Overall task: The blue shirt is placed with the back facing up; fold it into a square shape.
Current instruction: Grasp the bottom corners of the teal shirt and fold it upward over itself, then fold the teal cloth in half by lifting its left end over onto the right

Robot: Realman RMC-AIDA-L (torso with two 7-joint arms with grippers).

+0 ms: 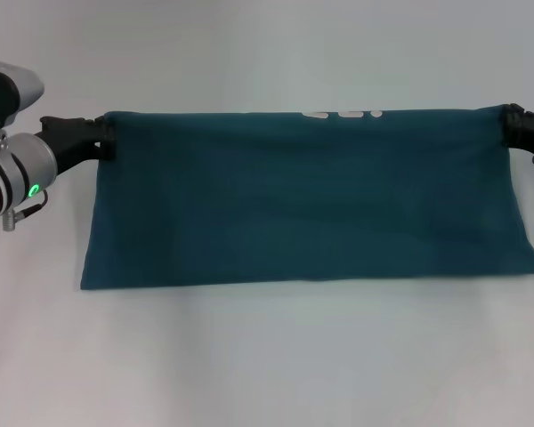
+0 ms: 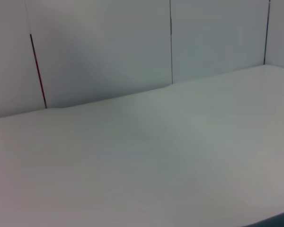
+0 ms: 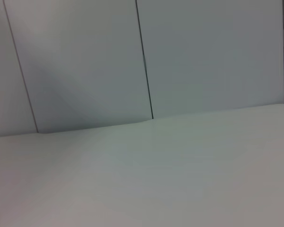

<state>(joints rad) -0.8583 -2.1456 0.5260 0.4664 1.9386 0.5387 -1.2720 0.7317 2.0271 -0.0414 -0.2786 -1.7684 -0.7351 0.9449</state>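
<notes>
While the blue shirt (image 1: 307, 200) lies folded, the left gripper (image 1: 102, 140) and right gripper (image 1: 509, 123) pinch its far corners. Soft and limp, it should be held by those corners.

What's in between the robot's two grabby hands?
In the head view, the blue shirt spans the whole stretch between the left gripper and the right gripper, each at a far corner. Bits of white lettering peek out at that far edge.
</notes>
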